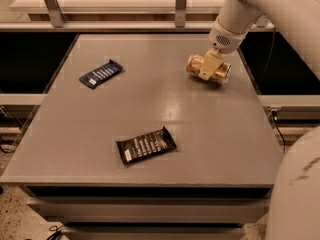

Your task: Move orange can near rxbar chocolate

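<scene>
Lying sideways at the bench's (pixel 210 134) far right, the orange can (pixel 223 73) was clasped by the tool (pixel 208 70), well apart from the rxbar chocolate (pixel 146 145).

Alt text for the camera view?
The robot's hand is at the orange can, which lies on its side at the far right of the grey table. The rxbar chocolate lies near the front edge; a dark blue bar sits far left.

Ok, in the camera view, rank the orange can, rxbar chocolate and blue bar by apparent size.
1. rxbar chocolate: largest, though it is also nearest the camera.
2. blue bar and orange can: about alike. The gripper sits over the can's middle and hides part of it, so I won't rank these two.
</scene>
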`<state>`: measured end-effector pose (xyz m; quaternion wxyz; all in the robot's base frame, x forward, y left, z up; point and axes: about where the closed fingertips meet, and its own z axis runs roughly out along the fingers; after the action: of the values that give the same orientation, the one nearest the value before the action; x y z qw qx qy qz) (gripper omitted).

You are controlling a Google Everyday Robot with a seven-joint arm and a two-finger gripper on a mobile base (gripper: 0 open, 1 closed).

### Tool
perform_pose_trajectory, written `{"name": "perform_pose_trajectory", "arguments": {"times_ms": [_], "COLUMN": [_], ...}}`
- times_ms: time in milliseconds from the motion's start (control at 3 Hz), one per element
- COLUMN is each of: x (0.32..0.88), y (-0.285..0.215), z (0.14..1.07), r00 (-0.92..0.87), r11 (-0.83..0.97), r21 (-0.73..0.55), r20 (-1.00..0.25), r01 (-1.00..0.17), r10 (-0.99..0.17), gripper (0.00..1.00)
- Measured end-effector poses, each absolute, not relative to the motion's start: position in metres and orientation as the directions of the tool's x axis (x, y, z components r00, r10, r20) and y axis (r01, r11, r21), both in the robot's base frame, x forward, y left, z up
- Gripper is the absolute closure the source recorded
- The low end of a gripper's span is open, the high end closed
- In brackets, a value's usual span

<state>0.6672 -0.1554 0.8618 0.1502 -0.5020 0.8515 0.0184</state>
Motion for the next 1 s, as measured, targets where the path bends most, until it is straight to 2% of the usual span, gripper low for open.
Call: {"name": "perform_pose_trajectory", "arguments": {"times_ms": [333,1000], "x": [0.661,0.610], "y": [-0.138,-0.055], "z": [0.873,0.892], "r00": [-0.366,-0.037], "r11": [0.415,0.079], "r21": [-0.127,-0.107], "r20": [-0.293,-0.348], "r01": [-0.901,-0.991], "r10": [-0.883,-0.937], "gripper": [1.00,1.00]}}
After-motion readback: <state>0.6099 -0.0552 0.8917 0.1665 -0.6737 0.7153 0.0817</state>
